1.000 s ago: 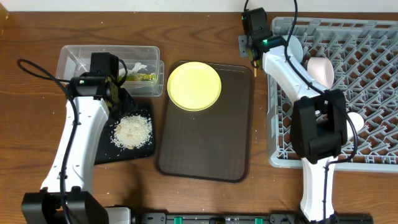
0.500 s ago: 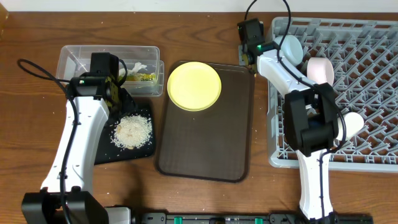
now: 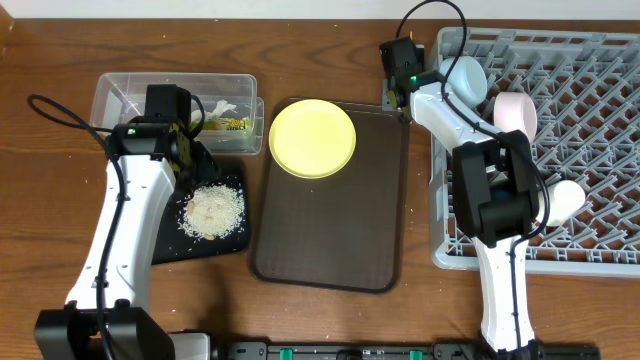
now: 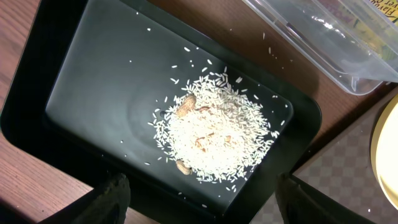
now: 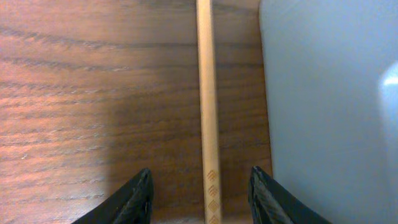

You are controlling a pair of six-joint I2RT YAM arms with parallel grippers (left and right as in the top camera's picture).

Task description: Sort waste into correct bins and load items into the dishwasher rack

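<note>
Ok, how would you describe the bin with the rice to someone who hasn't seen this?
Find the large brown tray in the middle. Just left of it lies a shallow black tray holding a pile of rice; unlike the clear tub beyond it, it is dark and low-walled.

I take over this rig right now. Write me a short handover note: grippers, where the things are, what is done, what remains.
Left gripper: open, empty, above the black tray.
Right gripper: open, fingers either side of one chopstick lying on the table beside the rack; not gripped.
Done: rice in the black tray; snack wrapper and white scrap in the clear tub; blue bowl, pink bowl and small cup in the rack.
Left: load the chopstick and the yellow plate, now on the brown tray. No second chopstick is visible.
</note>
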